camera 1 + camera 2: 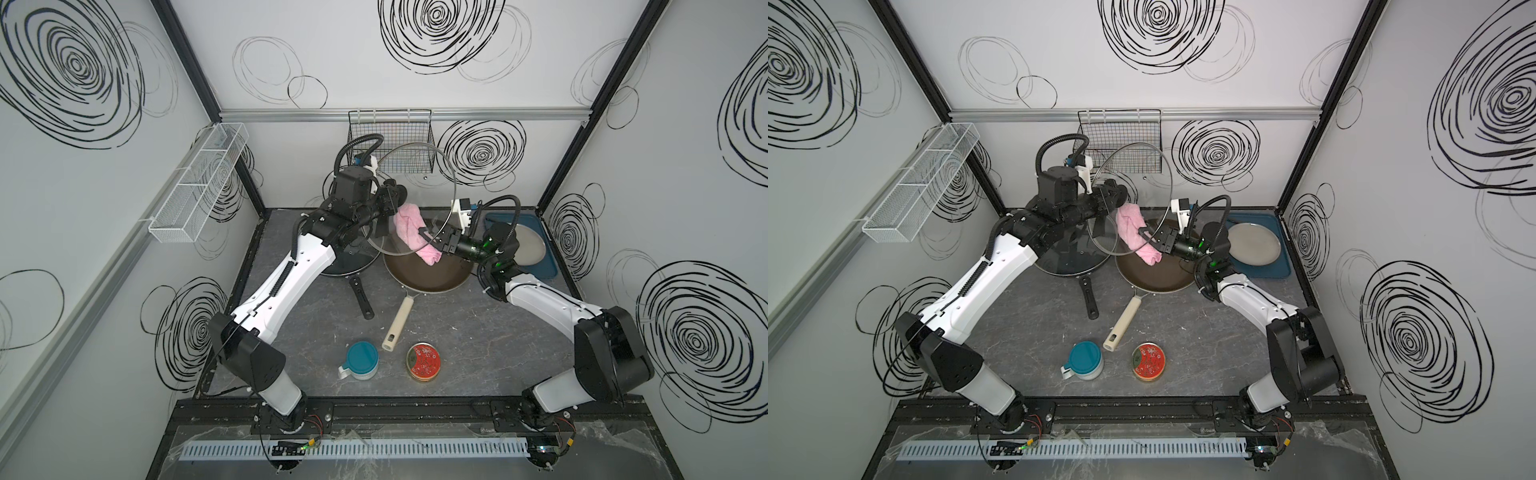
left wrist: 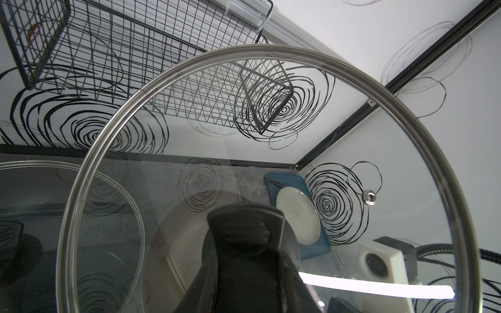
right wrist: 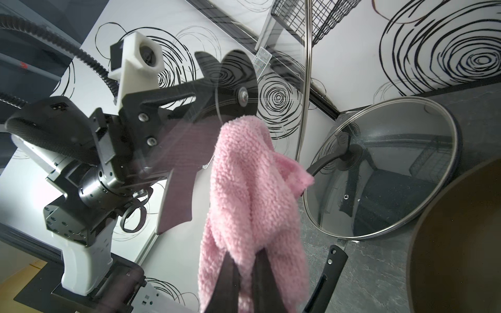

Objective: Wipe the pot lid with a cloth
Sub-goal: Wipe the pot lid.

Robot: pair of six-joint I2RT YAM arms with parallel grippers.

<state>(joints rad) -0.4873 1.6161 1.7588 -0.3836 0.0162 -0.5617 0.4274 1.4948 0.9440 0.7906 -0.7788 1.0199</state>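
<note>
A: Where is the pot lid (image 1: 428, 174)?

B: Off the table. In both top views it stands on edge in the air, tilted, with its lower rim above the spot where 2 pans meet. The left gripper (image 1: 392, 198) has its jaws closed on the black knob at the lid's centre.

A: And the cloth (image 1: 409, 230)?

B: It is pink and bunched, pinched in the right gripper (image 1: 428, 236), whose jaws are clamped tight on it. It sits on the side of the glass away from the knob. In the right wrist view its upper end reaches the screw at the lid's centre, and the left gripper shows through the glass behind it.

A: Is it touching the glass?

B: It looks pressed to it, but I cannot tell for sure.

A: What lies below?

B: A brown pan (image 1: 428, 280) with a cream handle is right under the cloth. Beside it a black pan (image 1: 360, 297) carries a 2nd glass lid (image 3: 393, 168). Nearer the arm bases stand a teal-lidded cup (image 1: 361, 359) and a red tin (image 1: 424, 360), apart from each other. A blue tray (image 1: 546, 270) with a grey plate (image 1: 530, 249) on it sits in the back right corner. A black wire basket (image 1: 390, 141) hangs on the back wall behind the lid.

A: And the left wrist view?

B: It looks straight through the glass, and the steel rim nearly fills the picture.
</note>
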